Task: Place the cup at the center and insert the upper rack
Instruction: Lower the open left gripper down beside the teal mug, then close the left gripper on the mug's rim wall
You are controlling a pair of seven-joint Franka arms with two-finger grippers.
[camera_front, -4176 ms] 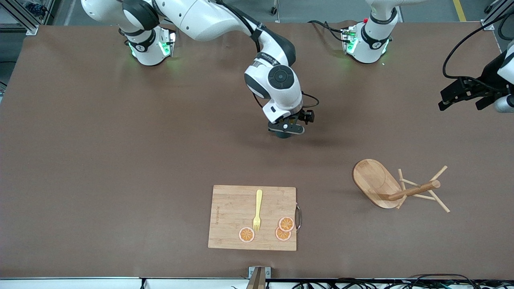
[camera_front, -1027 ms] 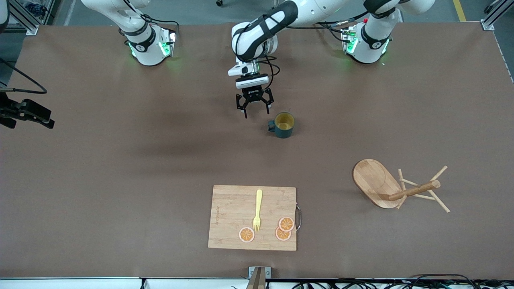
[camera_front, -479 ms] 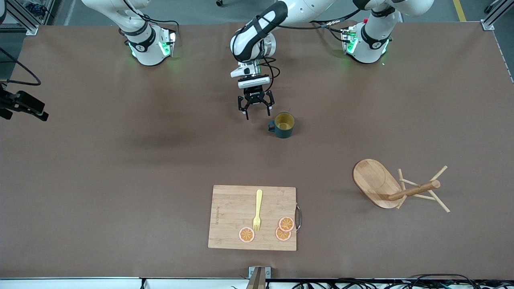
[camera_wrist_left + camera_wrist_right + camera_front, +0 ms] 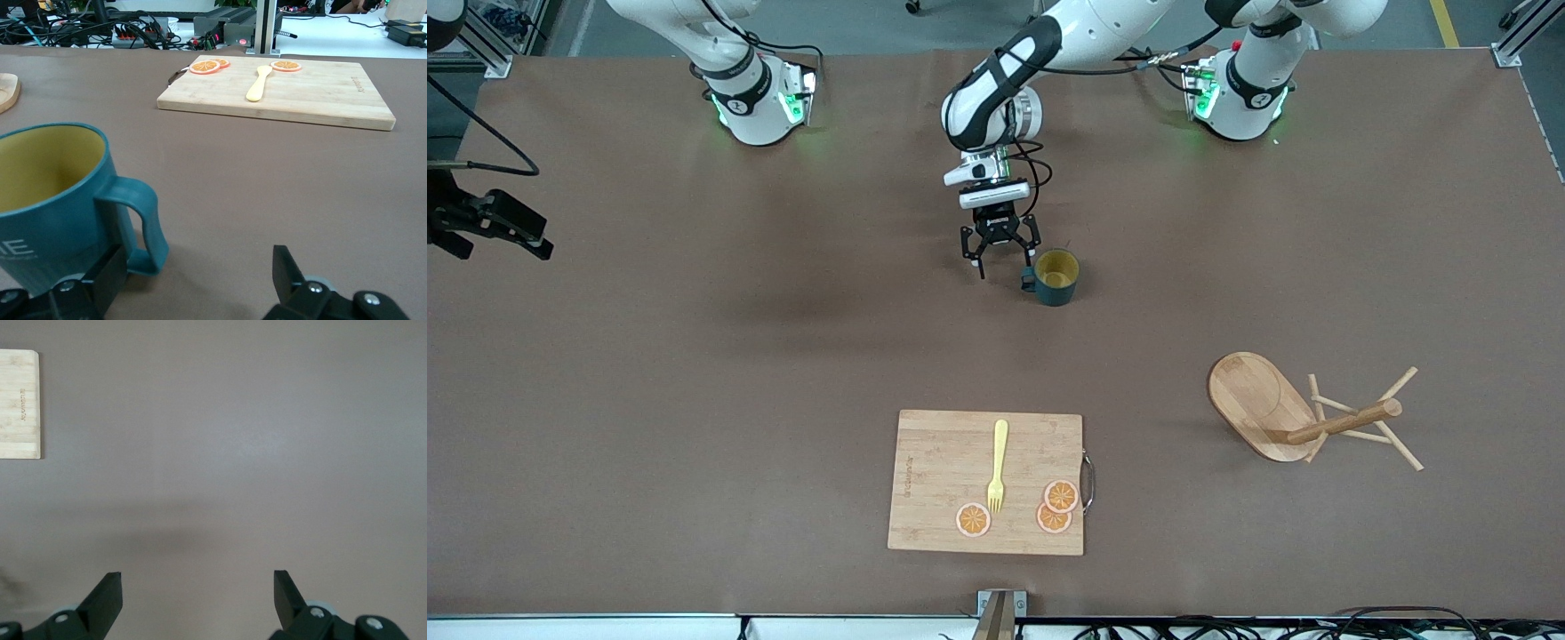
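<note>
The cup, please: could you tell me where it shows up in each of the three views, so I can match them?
Front view: the cup stands upright mid-table, beside the open left gripper.
Left wrist view: it fills the near corner, its handle between the fingers.
Right wrist view: not in it.
Shared landmark: the cutting board, also at and.

Teal cup [image 4: 1056, 277] upright; wooden upper rack [image 4: 1303, 412] standing.

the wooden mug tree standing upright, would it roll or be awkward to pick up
The mug tree probably won't roll: it stands upright, its pegs splayed out above the table. Its oval base lies flat, but lifted by the post it would likely swing base-heavy. It looks stiff, though the thin pegs may be fragile.
</note>
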